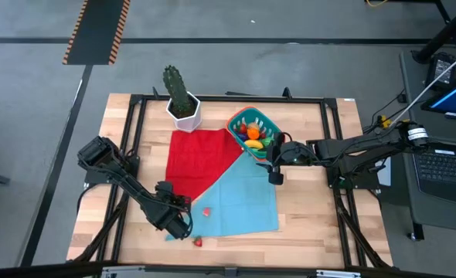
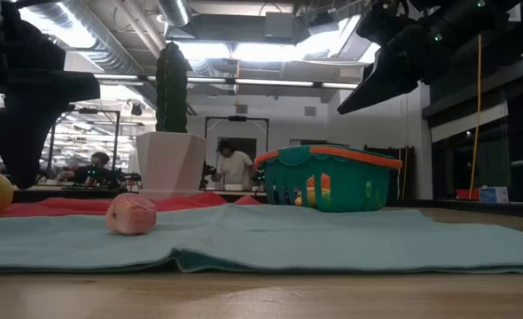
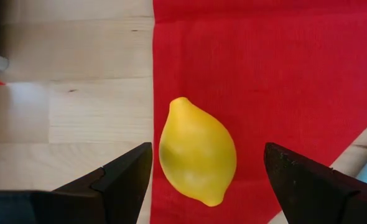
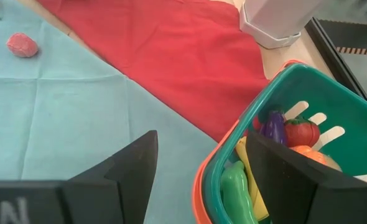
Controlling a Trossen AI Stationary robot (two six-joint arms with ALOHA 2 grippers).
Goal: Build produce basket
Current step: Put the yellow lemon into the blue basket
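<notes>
On the wooden table (image 1: 305, 224), red cloth (image 1: 201, 158) and teal cloth (image 1: 243, 205) overlap. The basket (image 1: 253, 130), filled with produce, sits just beside my right gripper (image 1: 274, 164), whose fingers are parted and empty above its rim. My left gripper (image 3: 205, 186) hangs wide open, empty, a lemon (image 3: 197, 152) lying between its fingers on the red cloth's edge.

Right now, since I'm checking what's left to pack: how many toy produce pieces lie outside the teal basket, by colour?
Yellow toy lemon: 1
Small red toy berries: 2
Total: 3
</notes>
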